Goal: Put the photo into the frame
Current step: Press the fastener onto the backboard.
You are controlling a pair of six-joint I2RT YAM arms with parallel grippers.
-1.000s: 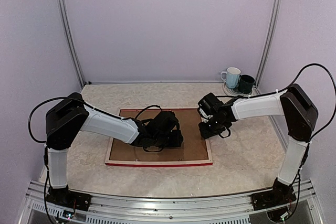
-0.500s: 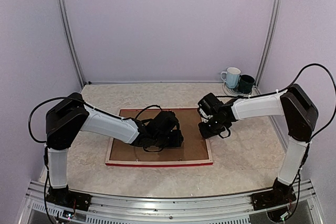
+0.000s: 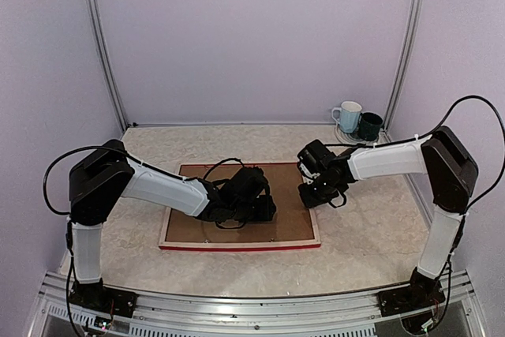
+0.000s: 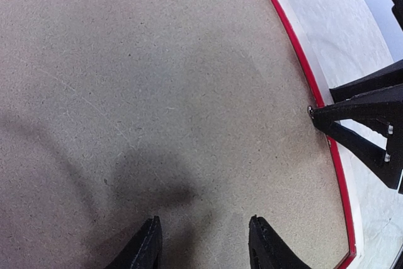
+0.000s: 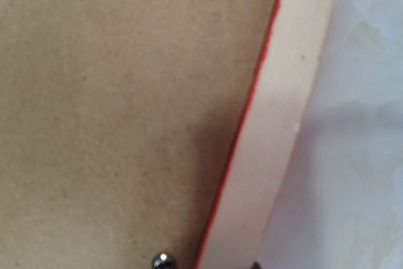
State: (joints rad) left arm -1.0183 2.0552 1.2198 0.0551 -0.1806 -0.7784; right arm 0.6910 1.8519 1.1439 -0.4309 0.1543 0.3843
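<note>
**Overhead and wrist views, frame-loading task.** The frame (image 3: 237, 247) lies flat and back up at mid-worktop (image 3: 371, 234). Its long axis runs left to right in front of my two arms, and a brown board (image 3: 293, 222) fills its opening. The photo shows in no view. I judge that it lies beneath the board, but cannot confirm this.

**Left jaws.** They are spread with nothing between them. The fingertips (image 4: 143, 249) are down at the board's bare surface near its middle. I cannot tell whether they press on it or merely hover.

**Right jaws.** They sit at the frame's right short rail, one tip on the board side and the other on the worktop side, so the pale rail passes between them. The right wrist view crops the tips almost wholly, so I cannot tell whether they clench the rail or only straddle it.

**Governing relation.** The right rail runs near to far through the right jaws' gap, and the right arm is the nearer to it. The left arm stands inboard, over the board. I would therefore give any lift or seating at that edge to the right arm, with the left steadying the board. The risk, as I judge it, is a tilted rail letting the board shift.
</note>
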